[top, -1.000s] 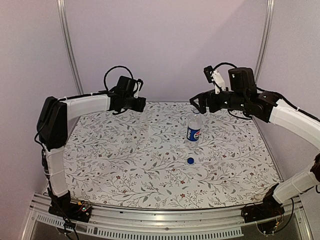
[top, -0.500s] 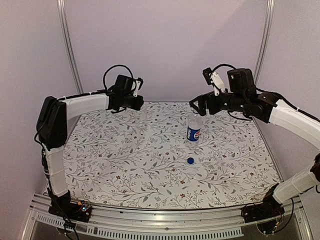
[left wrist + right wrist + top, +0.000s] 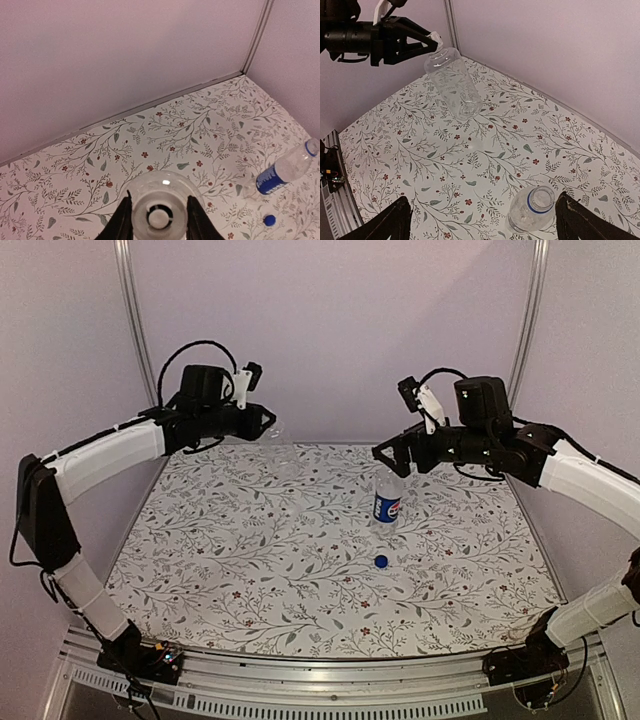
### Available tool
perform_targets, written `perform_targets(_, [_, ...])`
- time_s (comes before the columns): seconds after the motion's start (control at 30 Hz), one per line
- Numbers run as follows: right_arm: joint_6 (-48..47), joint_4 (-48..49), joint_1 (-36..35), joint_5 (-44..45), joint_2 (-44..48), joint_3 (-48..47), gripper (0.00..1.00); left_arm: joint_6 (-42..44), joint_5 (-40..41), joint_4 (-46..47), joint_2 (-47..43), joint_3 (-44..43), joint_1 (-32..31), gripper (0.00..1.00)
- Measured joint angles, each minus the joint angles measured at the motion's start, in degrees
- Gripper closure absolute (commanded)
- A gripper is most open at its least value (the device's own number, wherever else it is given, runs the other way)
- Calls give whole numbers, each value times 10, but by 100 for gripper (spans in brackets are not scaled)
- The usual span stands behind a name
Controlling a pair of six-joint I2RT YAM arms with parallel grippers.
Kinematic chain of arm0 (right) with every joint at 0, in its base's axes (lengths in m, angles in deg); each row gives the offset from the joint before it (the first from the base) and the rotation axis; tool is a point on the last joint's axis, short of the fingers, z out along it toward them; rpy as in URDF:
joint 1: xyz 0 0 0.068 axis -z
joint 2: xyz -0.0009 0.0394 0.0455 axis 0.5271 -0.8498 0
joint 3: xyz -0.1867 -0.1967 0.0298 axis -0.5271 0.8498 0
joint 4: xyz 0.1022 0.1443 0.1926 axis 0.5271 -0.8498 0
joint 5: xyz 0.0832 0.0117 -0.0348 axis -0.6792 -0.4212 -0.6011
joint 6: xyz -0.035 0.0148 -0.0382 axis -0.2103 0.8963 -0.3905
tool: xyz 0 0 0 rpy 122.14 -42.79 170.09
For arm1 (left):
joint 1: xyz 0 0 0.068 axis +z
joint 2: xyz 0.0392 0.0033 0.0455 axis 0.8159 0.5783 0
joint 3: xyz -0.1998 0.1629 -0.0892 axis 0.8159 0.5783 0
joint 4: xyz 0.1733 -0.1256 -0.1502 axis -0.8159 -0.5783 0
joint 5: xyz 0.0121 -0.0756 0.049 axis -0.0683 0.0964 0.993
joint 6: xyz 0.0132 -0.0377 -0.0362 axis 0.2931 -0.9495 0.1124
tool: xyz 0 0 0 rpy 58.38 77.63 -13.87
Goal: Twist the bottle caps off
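My left gripper (image 3: 264, 422) is shut on the white cap (image 3: 436, 37) of the plain clear bottle (image 3: 283, 452) and holds it in the air, tilted, over the far left of the table. In the left wrist view the fingers (image 3: 121, 220) clamp the cap end, and the bottle (image 3: 161, 186) points away from the camera. The Pepsi bottle (image 3: 388, 502) stands upright with an open neck (image 3: 540, 199). Its blue cap (image 3: 381, 561) lies on the table in front of it. My right gripper (image 3: 389, 455) is wide open just above the Pepsi bottle, whose neck sits near the right finger (image 3: 585, 222).
A floral tablecloth (image 3: 250, 560) covers the table. Pale walls close the back and both sides, with metal posts (image 3: 135, 330) in the back corners. An aluminium rail (image 3: 300, 675) runs along the near edge by the arm bases.
My left arm has swung left and upward, lifting the plain bottle off the table by its cap. My right gripper has shifted slightly left above the Pepsi bottle.
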Motion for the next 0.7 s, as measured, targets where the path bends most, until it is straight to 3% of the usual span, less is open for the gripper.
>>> perform_targets(0.1, [-14, 2, -9, -30, 2, -3, 1, -1, -67, 2, -70, 20, -2, 81])
perform_targets(0.13, [-29, 5, -17, -70, 3, -9, 1, 2, -144, -2, -118, 30, -7, 82])
perform_targets(0.43, [-71, 26, -38, -180, -2, -18, 1, 29, -321, -21, -193, 47, -46, 88])
perform_targets(0.7, [-111, 38, -78, -229, -29, -21, 1, 41, -382, -26, -206, 55, -104, 88])
